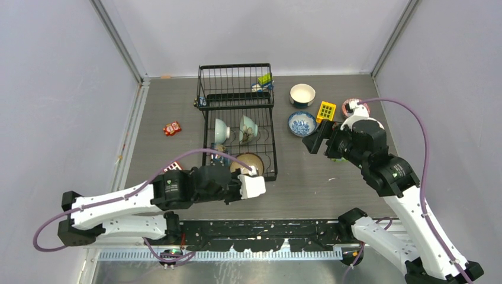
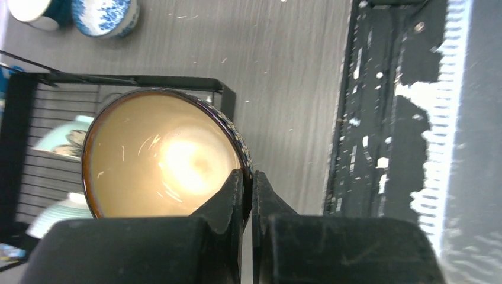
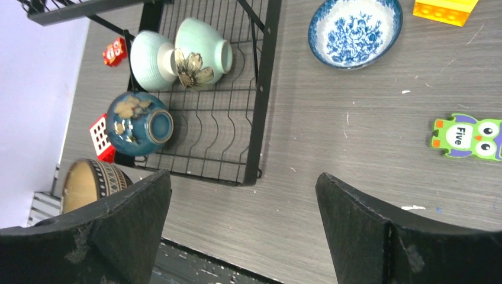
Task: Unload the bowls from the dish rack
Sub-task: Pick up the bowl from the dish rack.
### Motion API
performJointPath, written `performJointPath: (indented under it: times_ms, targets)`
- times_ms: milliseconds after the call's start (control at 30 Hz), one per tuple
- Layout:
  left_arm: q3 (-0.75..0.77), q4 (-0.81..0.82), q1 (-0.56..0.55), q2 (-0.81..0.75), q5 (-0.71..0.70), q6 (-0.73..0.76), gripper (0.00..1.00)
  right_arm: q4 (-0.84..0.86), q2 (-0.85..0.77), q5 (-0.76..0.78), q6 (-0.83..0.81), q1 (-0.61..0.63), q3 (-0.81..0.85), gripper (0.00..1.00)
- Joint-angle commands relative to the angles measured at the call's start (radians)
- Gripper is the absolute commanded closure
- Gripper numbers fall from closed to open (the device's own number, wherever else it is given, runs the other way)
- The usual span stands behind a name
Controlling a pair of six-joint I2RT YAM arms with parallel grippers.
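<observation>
You are viewing a grey wood-grain table [image 1: 308, 177] enclosed by pale walls. At left, two red toy blocks are lying apart from the black wire dish rack [image 1: 237, 108]. The left gripper [image 2: 248, 180] is pinching the rim of the brown bowl [image 2: 163, 157] over the rack's near right corner. Inside the rack, two pale green bowls [image 3: 155, 59] and one dark teal bowl [image 3: 139, 123] are lying on their sides. Right of it, a white bowl [image 1: 302, 94] and a blue-and-white bowl [image 3: 354, 29] are resting on the table. A seventh, red-patterned bowl [image 1: 346, 105] is showing only partly. The green owl tile [image 3: 467, 137] is displaying "Five". The right gripper [image 3: 243, 195] is hanging with jaws wide apart, holding nothing.
</observation>
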Motion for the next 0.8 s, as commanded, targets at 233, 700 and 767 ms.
performJointPath:
  times_ms: [233, 700, 767]
  targets:
    - [-0.005, 0.038, -0.242, 0.117, -0.386, 0.410, 1.00, -0.076, 0.049, -0.158, -0.076, 0.023, 0.078, 0.10]
    - [0.000, -0.074, -0.267, 0.102, 0.009, 0.346, 1.00, -0.333, 0.355, 0.167, -0.204, 0.472, 0.353, 0.29]
    - [0.019, -0.097, -0.267, 0.116, 0.040, 0.329, 1.00, -0.351, 0.397, 0.193, -0.209, 0.514, 0.385, 0.32]
